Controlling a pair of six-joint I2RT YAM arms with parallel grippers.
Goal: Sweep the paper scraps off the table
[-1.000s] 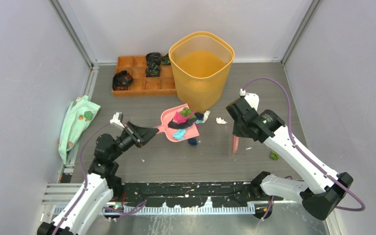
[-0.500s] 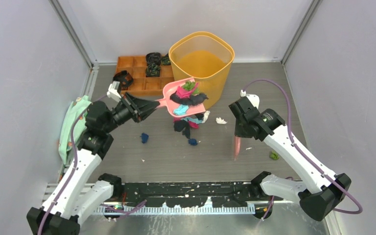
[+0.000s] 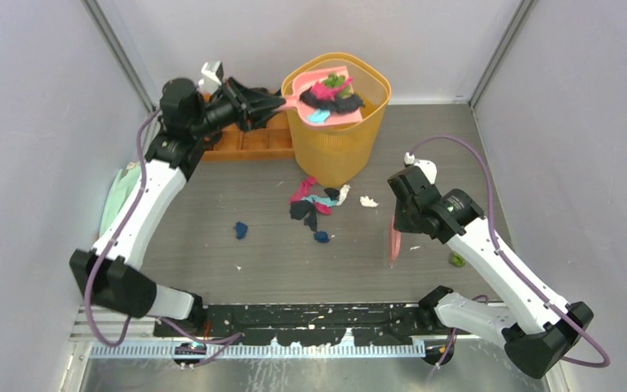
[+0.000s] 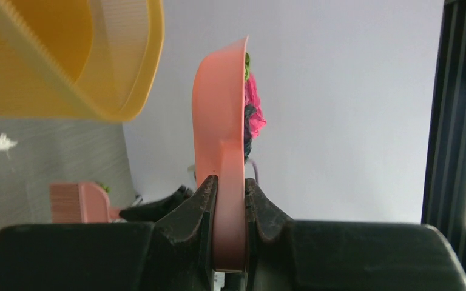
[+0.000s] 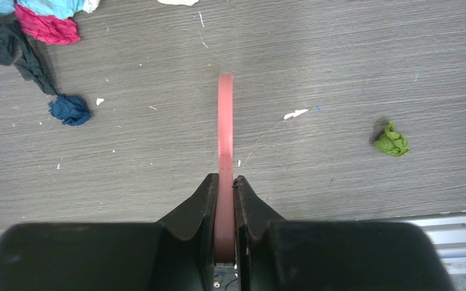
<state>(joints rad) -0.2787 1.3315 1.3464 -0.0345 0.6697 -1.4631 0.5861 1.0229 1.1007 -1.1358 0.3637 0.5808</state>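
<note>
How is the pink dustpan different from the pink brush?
The dustpan is up high over the yellow bin; the brush hangs low, near the table. The dustpan carries a heap of paper scraps; the brush carries nothing. The dustpan is a wide scoop; the brush looks narrow. Both are pink and pinched tight: the left fingers hold the dustpan, the right fingers the brush.

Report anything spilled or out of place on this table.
A heap of magenta, teal and black paper scraps lies on the table at the foot of the yellow bin, outside it. A dark blue scrap and a green scrap lie apart, far from the heap.
</note>
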